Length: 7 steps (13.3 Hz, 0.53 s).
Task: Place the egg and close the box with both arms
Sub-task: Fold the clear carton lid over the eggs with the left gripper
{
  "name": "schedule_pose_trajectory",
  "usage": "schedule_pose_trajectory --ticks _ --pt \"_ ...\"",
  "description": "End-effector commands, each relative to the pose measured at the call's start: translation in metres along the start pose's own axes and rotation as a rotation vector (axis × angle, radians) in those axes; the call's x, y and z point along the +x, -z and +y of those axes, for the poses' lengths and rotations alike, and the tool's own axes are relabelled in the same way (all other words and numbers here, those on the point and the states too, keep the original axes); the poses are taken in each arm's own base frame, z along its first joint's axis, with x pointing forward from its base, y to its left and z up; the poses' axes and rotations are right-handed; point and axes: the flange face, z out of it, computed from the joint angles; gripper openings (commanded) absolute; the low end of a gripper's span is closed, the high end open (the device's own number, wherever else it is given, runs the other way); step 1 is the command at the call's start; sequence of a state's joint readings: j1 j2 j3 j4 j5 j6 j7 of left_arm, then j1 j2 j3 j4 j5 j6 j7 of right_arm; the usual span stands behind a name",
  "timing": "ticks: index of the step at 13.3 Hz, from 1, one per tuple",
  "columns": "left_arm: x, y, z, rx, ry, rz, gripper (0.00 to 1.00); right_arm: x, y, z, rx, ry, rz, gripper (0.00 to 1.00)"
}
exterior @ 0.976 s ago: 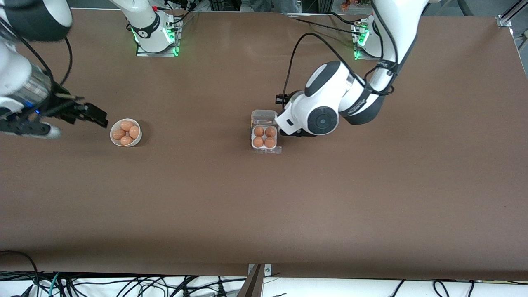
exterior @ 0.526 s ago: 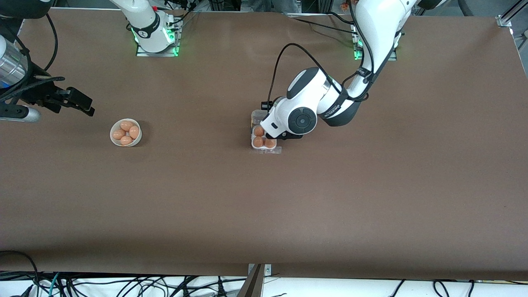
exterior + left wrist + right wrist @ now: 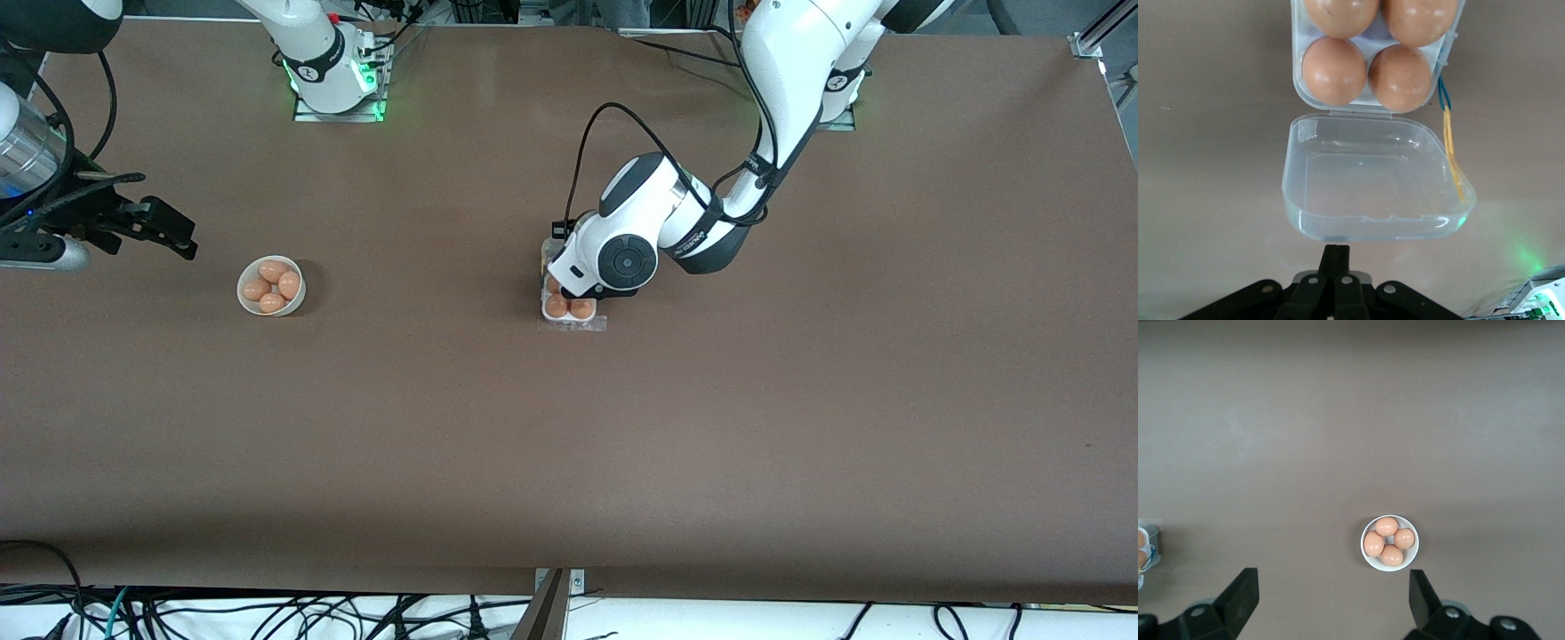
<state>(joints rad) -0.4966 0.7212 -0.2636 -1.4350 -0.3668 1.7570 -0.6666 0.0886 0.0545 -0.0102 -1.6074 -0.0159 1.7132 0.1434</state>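
Observation:
The clear box (image 3: 570,313) sits mid-table with a brown egg (image 3: 1333,70) in each cell. Its lid (image 3: 1378,180) lies open and flat, on the side farther from the front camera. In the front view the left arm's wrist (image 3: 613,262) covers the lid and the farther cells. My left gripper (image 3: 1337,251) is shut on nothing, its tips close to the lid's free rim. My right gripper (image 3: 169,233) hangs open and empty near the right arm's end of the table, away from the bowl. In the right wrist view its fingers (image 3: 1239,599) stand wide apart.
A white bowl (image 3: 271,285) with several brown eggs stands toward the right arm's end; the right wrist view shows this bowl (image 3: 1389,543) too. A yellow and blue string (image 3: 1451,150) lies beside the box. Bare brown tabletop surrounds both.
The left arm has swung toward the right arm's end and now covers the box's lid and farther cells. The right gripper has drawn back from the bowl.

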Motion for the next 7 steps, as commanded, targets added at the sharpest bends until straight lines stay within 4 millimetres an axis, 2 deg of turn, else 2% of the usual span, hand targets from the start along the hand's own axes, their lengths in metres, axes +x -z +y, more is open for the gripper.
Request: schedule_pose_trajectory --ticks 1,3,7 --pt "0.010 0.000 0.004 0.000 0.015 0.031 0.02 0.002 0.000 -0.001 -0.006 0.017 0.009 1.00" --pt "0.021 0.003 0.001 -0.024 0.029 0.064 0.02 0.002 0.000 -0.001 -0.005 0.017 0.009 1.00" --pt "0.036 0.027 -0.005 -0.046 0.024 0.166 0.00 0.002 0.000 -0.002 -0.003 0.018 0.009 1.00"
